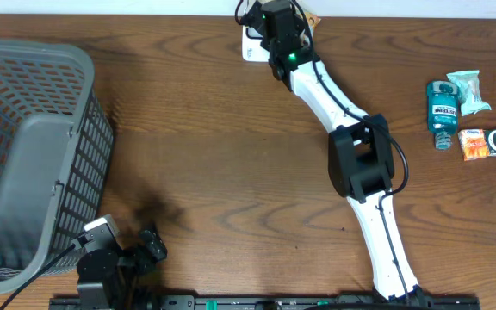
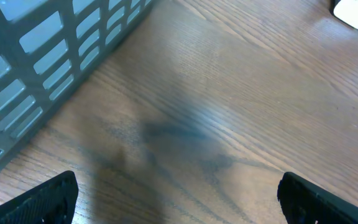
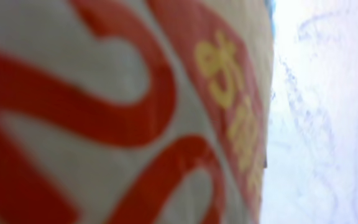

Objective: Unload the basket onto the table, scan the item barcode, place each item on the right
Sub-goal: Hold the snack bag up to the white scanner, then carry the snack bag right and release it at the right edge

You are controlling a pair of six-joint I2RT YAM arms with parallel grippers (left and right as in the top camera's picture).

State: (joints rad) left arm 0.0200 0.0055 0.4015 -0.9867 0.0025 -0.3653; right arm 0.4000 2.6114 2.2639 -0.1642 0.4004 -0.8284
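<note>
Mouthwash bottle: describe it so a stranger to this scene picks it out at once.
Look to the right edge of the wooden table, where a small cluster of items lies. The mouthwash bottle lies flat on the cluster's left, next to a pale green packet and an orange packet. It is the only bottle there, teal-blue.

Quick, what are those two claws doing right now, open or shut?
Left gripper: open, holding nothing.
Right gripper: shut; a red-and-white packet fills its camera, but whether it is gripped cannot be told.
</note>
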